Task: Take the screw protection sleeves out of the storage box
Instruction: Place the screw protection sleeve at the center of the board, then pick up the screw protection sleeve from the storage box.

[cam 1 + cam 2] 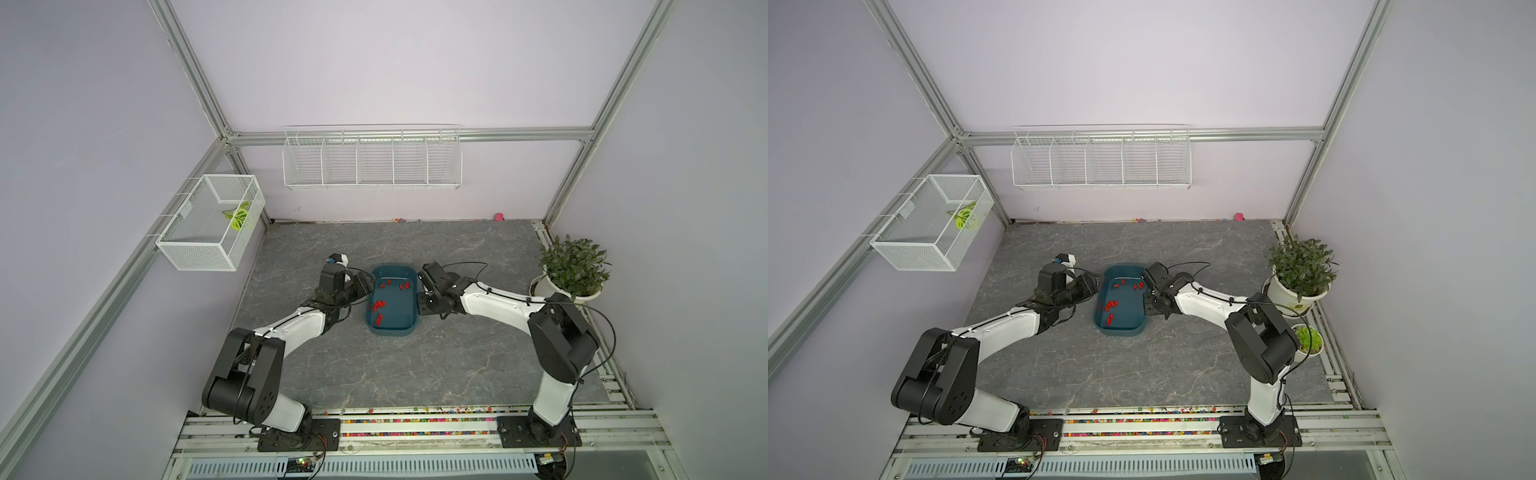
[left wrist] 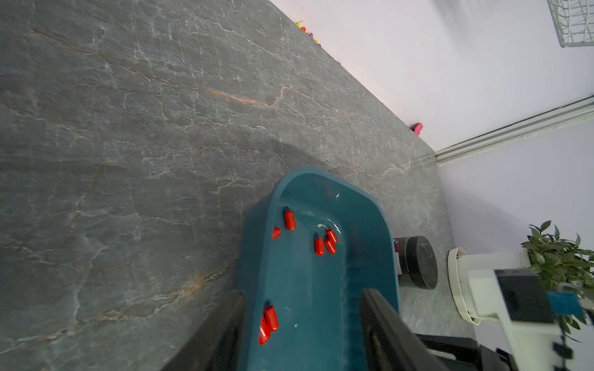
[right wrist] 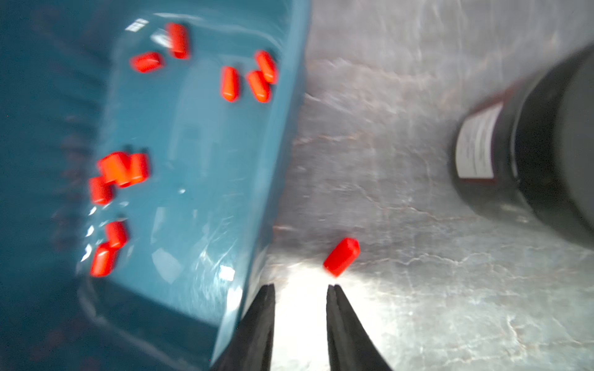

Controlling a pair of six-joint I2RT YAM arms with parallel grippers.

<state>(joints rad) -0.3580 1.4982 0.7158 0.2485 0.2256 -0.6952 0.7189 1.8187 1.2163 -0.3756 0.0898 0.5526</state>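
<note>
Right wrist view: the right hand (image 3: 300, 286) has its two dark fingers (image 3: 257, 327) apart, with only bare, brightly lit desk (image 3: 401, 305) between them. Just past one fingertip a single red sleeve (image 3: 341, 256) lies on its side on the desk, outside the storage box (image 3: 199, 138) and clear of its wall. The box's wall runs just beside the other finger. Inside the box, the other screw protection sleeves (image 3: 229, 84) lie scattered on the smooth teal floor: a pair and a trio toward the far end, a bunched cluster mid-way and two more nearer. A black round canister (image 3: 540, 154) with a pale label stands on the desk, beyond the single sleeve and apart from it.

Left wrist view: the left hand (image 2: 302, 292) is also spread wide and grips nothing. One finger is outside the box's long wall and the other is over its inside; whether either touches the plastic cannot be told.

In both top views the box sits mid-desk between the arms, with a hand at each long wall. Farther out are a potted plant (image 1: 573, 266) at the desk's right edge, white wire baskets (image 1: 372, 160) on the walls, and multicoloured beads (image 1: 415, 420) along the front rail.
</note>
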